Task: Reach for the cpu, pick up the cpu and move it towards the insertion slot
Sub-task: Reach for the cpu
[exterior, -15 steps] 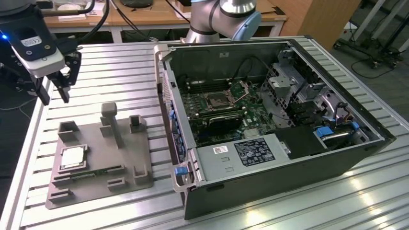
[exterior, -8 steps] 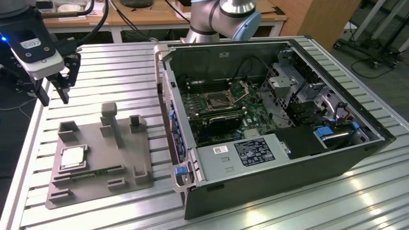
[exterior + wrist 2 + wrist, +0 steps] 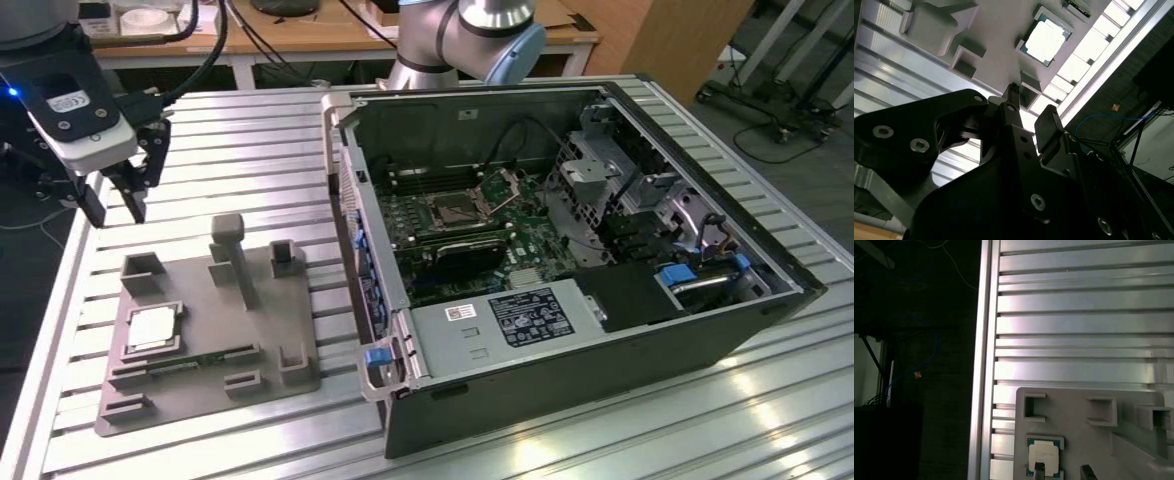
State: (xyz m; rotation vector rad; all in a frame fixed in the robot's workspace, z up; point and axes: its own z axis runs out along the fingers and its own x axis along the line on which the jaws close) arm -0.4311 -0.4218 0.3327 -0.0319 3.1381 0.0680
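While your gripper (image 3: 116, 212) hovers above the slatted metal table (image 3: 240, 130), at the exterior view's left, its two dark fingers (image 3: 94, 208) stand apart with nothing between them. That gap looks wide enough to take the chip's edges, which is likely why they are spread.

The cpu (image 3: 151, 328) lies flat on a grey holder (image 3: 200, 300), nearer the camera than the gripper and well below the fingertips. It sits in a shallow square pocket with its shiny silver top facing up. The pocket's low walls seem meant to keep the chip square and in one known spot. In both wrist views the same bright square shows just past the fingertips, so the gripper appears roughly lined up with it but not touching it. A thin green strip (image 3: 187, 362) lies in another groove of the holder, just beside the chip's pocket.

At the exterior view's right an open computer case (image 3: 574, 370) lies on its side with the side panel off, so the green board (image 3: 400, 225) inside faces upward. The insertion slot (image 3: 454, 208) is a square metal frame with a dark centre, well apart from the holder. Its silver retention plate (image 3: 511, 185) stands tilted up beside it, which leaves the frame uncovered from above.

Judging by this, the reach is under way and the chip is not yet lifted.
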